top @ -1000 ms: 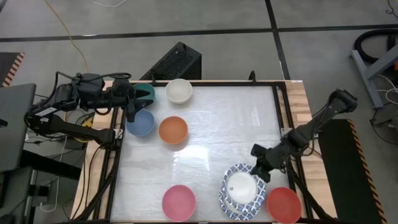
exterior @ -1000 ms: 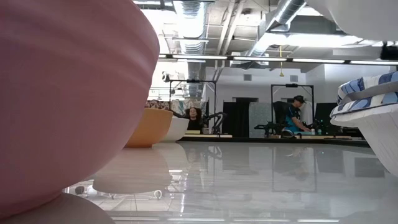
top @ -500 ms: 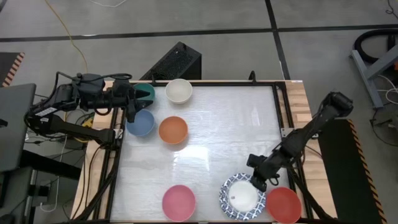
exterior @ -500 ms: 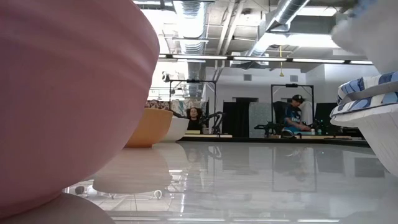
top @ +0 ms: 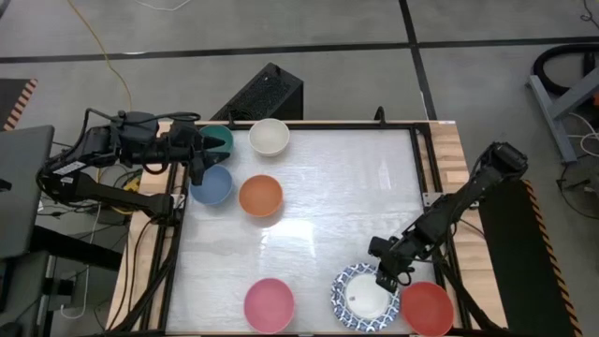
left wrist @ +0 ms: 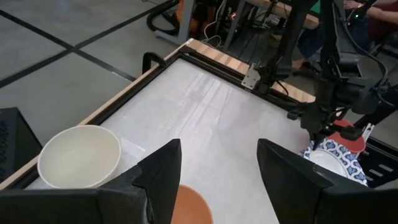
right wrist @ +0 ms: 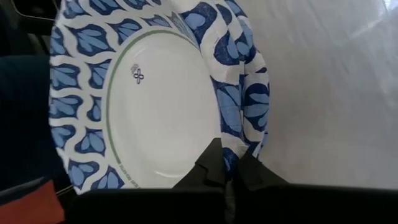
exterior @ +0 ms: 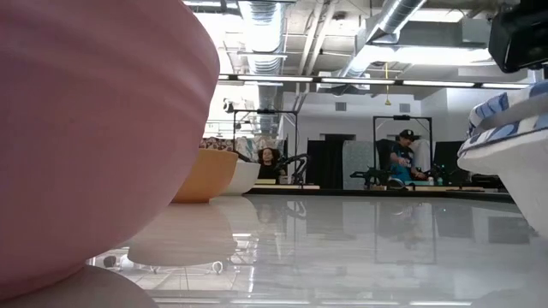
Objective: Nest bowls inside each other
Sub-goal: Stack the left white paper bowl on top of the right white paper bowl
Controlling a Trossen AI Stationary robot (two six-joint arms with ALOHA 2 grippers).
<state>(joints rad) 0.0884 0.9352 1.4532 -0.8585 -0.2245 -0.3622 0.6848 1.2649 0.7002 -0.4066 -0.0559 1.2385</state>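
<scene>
Right now the right pincer point(top: 387, 278) is clenched on the rim of the patterned bowl point(top: 365, 296) near the table's point(top: 328, 206) front right corner, so it should lower squarely before letting go, while the left pincer point(top: 198, 168) waits released at the back left

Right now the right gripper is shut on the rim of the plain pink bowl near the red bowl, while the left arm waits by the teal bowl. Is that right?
Not quite. The right gripper is shut on the rim of the blue-and-white patterned bowl, not a pink one; the right wrist view shows it. It does sit beside the red bowl, and the left gripper does wait by the teal bowl.
</scene>
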